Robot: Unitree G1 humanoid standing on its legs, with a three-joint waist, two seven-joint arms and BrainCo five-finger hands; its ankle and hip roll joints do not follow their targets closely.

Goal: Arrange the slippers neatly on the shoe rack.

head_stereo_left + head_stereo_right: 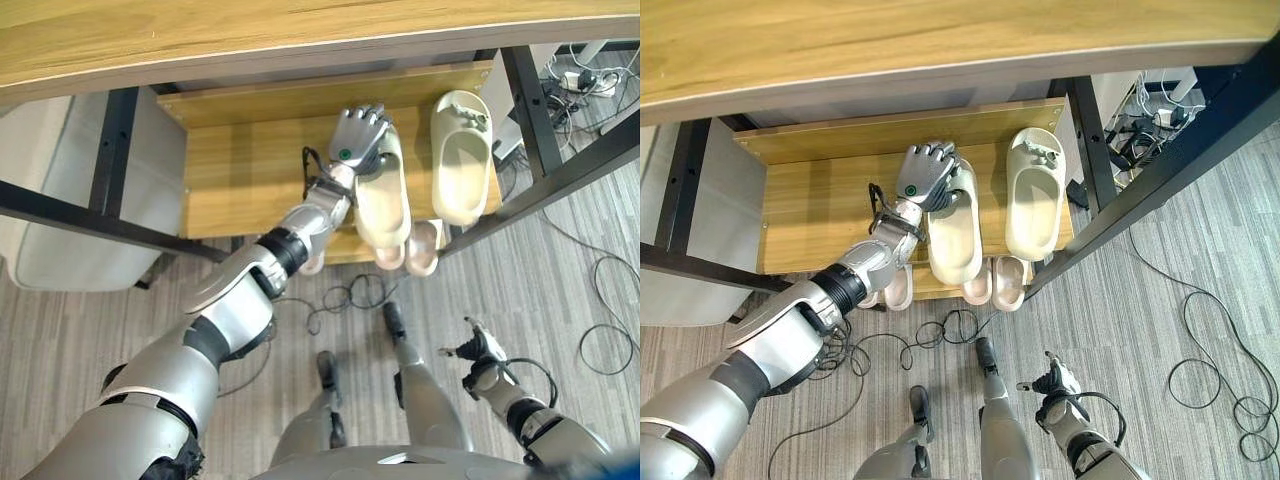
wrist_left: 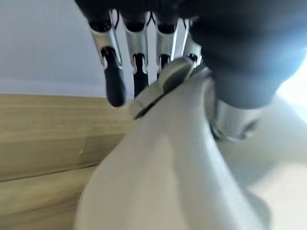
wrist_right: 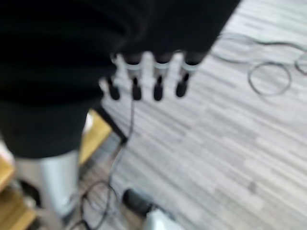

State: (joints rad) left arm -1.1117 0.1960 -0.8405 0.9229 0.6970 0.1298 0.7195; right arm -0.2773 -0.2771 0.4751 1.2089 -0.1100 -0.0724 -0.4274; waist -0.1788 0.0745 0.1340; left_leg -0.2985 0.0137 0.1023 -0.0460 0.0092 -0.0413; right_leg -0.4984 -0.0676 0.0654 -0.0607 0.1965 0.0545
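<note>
Left hand had fingers curled on the cream slipper's toe; best to slide it parallel w/ its mate, heels level on the shoe rack; right hand hung relaxed, empty.

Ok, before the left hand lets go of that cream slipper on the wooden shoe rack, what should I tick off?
1. Left hand grips the toe end of the cream foam slipper: ok, fingers curl over it in the left wrist view.
2. Held slipper lies on the top shelf of the wooden shoe rack: cannot tell whether it rests fully; its heel overhangs the front edge.
3. Second cream slipper already placed: ok, beside it, toe to the back.
4. The two slippers aligned: not ok, the held one sits further forward.
5. Pale pink slippers on the lower shelf undisturbed: ok.
6. Right hand out of the way: ok, low over the floor.
</note>
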